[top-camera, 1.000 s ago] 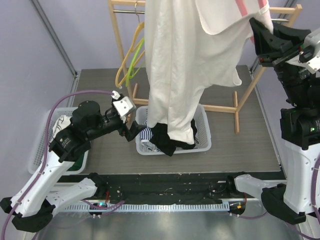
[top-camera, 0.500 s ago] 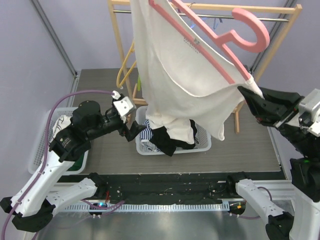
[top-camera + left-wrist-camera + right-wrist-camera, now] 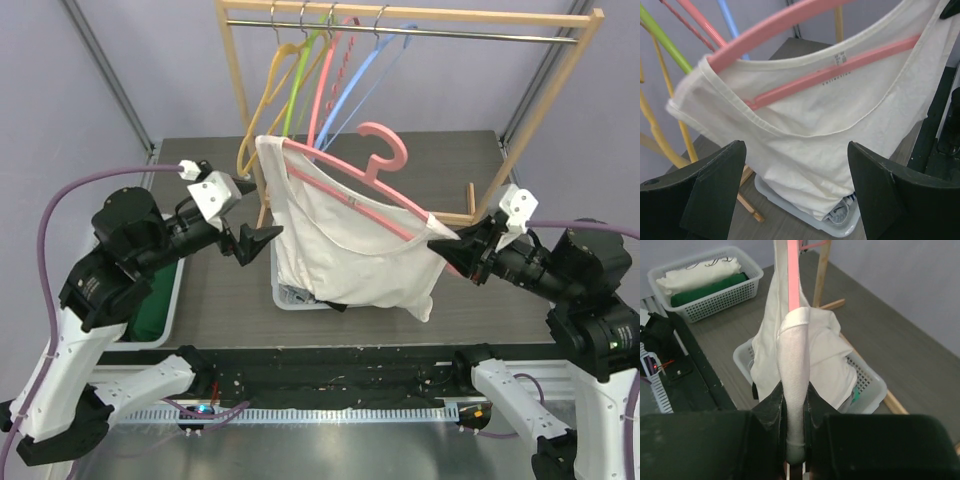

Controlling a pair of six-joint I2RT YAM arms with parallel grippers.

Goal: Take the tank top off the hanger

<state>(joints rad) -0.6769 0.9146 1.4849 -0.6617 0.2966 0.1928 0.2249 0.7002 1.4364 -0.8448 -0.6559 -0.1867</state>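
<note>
A white tank top hangs on a pink hanger, held off the rail and tilted over the white basket. My right gripper is shut on the hanger's right end, over the tank top's strap. My left gripper is open, just left of the tank top's left shoulder, not touching it. In the left wrist view the tank top and hanger fill the space beyond the open fingers.
A wooden rack at the back carries yellow, green, pink and blue hangers. The white basket under the tank top holds clothes. Another basket at the left holds folded green and white clothes.
My right gripper has come down and toward the middle with the hanger and tank top, off the rail. My left gripper has risen a little to the tank top's left shoulder.
</note>
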